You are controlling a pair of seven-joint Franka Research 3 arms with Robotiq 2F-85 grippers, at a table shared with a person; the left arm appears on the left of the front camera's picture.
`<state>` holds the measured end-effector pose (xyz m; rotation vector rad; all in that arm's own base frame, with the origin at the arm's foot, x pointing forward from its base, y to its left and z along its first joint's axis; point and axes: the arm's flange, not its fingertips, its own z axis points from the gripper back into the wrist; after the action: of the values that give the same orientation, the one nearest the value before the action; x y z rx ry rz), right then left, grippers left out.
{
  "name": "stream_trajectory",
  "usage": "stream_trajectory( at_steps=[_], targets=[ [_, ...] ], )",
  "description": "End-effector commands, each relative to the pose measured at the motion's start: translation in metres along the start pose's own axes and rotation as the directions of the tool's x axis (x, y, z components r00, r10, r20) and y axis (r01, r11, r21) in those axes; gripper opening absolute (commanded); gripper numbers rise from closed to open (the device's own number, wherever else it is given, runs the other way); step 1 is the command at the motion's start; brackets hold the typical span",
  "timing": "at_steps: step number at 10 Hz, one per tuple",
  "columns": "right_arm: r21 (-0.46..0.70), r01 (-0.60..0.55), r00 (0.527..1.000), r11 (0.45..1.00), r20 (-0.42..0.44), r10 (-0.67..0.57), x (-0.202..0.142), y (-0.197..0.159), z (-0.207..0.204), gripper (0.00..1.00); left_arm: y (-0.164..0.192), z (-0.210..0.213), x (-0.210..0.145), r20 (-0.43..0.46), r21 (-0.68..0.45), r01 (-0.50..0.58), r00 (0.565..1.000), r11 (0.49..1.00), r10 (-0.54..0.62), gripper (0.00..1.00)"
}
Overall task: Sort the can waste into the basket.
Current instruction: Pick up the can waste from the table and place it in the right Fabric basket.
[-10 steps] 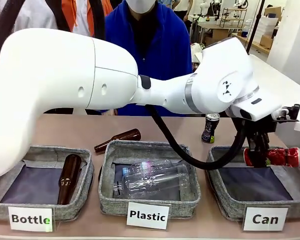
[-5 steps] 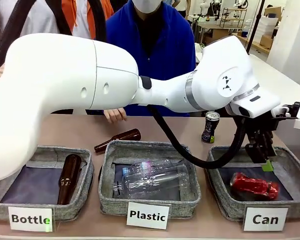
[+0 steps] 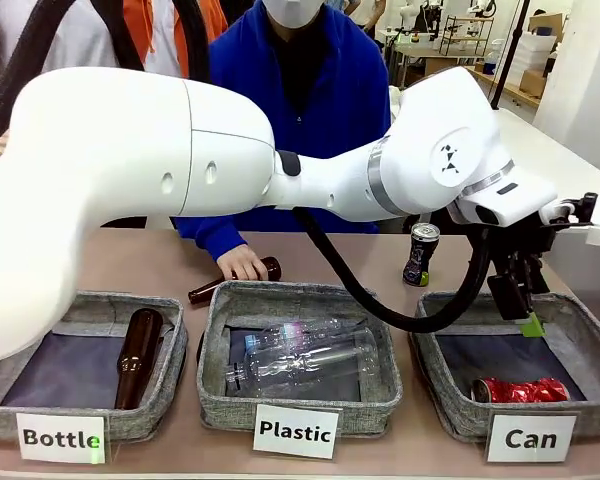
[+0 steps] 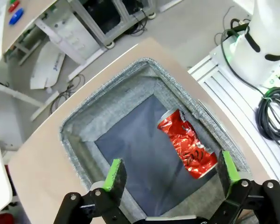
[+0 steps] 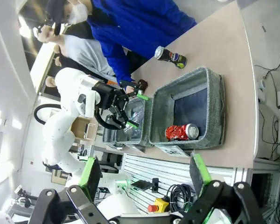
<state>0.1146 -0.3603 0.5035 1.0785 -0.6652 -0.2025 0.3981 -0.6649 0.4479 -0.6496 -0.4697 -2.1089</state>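
The crushed red can (image 3: 520,390) lies on its side in the grey basket (image 3: 450,405) labelled "Can", near its front wall. My left gripper (image 3: 522,312) hangs open above that basket, holding nothing. In the left wrist view the red can (image 4: 186,145) rests on the dark lining inside the basket (image 4: 107,105), below my open left gripper (image 4: 171,169). A dark can (image 3: 420,255) with a silver top stands upright on the table behind the basket. My right gripper (image 5: 143,171) is open and empty, well back from the basket (image 5: 214,84), the red can (image 5: 181,132) and the dark can (image 5: 170,56).
A "Plastic" basket (image 3: 220,400) holds clear bottles (image 3: 305,355). A "Bottle" basket (image 3: 165,405) holds a brown bottle (image 3: 137,355). A person's hand (image 3: 242,264) rests on another brown bottle (image 3: 205,292) lying on the table behind the baskets. My left arm (image 3: 330,185) spans the table.
My left gripper opened and let go of the red can, which dropped into the "Can" basket and rolled to its front. The person's hand reached down to the brown bottle on the table.
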Motion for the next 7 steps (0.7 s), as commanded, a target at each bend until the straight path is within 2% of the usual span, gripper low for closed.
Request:
stream_trajectory(
  at_steps=[1,2,3,5,7],
  targets=[
    [0.000,0.000,1.000,1.000,0.020,0.000,-0.005,0.003,0.007,1.00,-0.015,0.019,0.007,0.036,-0.077,-0.076,0.996,0.994,0.079,1.00],
    [0.000,0.000,1.000,1.000,0.000,0.000,0.000,0.000,0.000,1.00,-0.030,0.031,0.009,0.066,-0.114,-0.123,0.989,0.986,0.131,1.00],
    [-0.013,0.002,1.000,1.000,0.019,-0.001,0.001,0.005,-0.005,1.00,-0.050,0.051,0.012,0.124,-0.154,-0.178,0.972,0.972,0.198,1.00],
    [0.016,-0.048,0.999,0.999,-0.023,0.049,0.002,0.022,-0.035,1.00,-0.088,0.106,-0.004,0.147,-0.063,-0.210,0.965,0.976,0.217,1.00],
    [0.053,-0.104,0.985,0.993,-0.133,0.110,-0.003,0.051,-0.090,1.00,-0.132,0.161,-0.043,0.115,0.073,-0.263,0.960,0.962,0.254,1.00]
  ],
)
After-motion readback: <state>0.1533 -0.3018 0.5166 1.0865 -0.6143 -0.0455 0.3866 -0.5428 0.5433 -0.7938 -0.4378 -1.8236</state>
